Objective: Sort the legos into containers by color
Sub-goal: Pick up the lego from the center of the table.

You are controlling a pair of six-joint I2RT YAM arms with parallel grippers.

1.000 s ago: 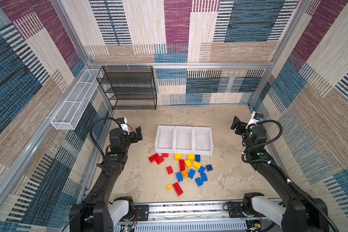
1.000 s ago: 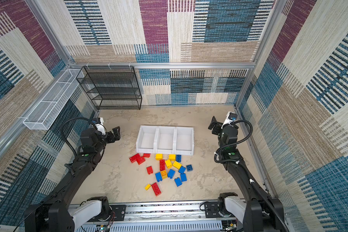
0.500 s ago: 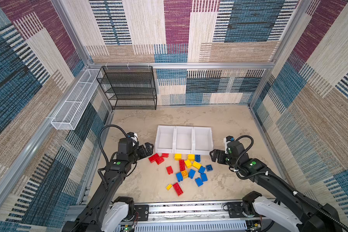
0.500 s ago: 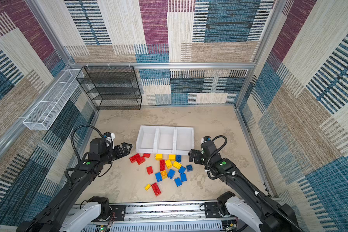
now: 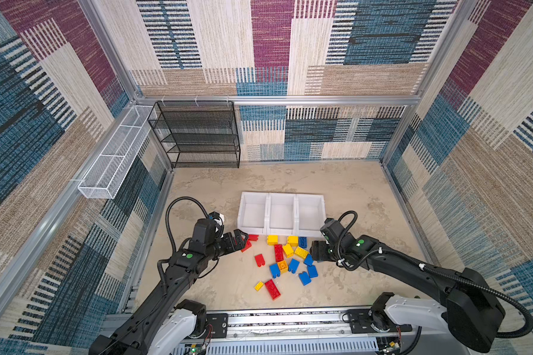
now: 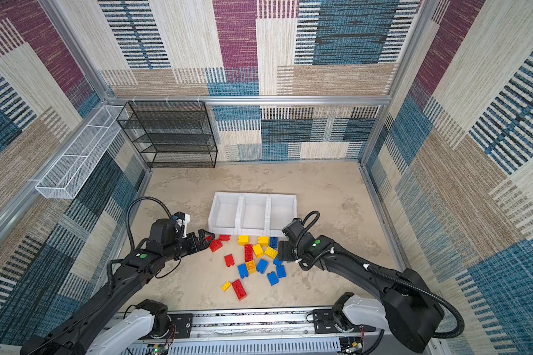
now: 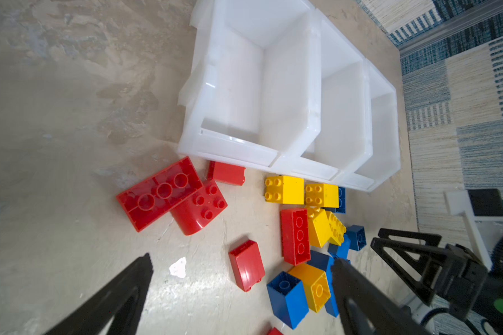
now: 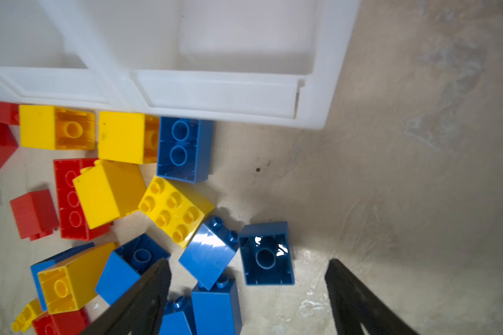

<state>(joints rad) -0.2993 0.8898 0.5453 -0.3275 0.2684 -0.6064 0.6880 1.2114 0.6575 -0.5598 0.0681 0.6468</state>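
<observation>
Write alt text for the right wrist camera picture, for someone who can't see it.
The right hand is open, pointed at an upturned blue brick at the edge of a jumble of red, yellow and blue legos on a beige table. Beyond them runs the low front lip of the white bins, with nothing showing inside.

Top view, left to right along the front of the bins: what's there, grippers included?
left gripper, red brick, first yellow brick, second yellow brick, blue brick, right gripper
</observation>
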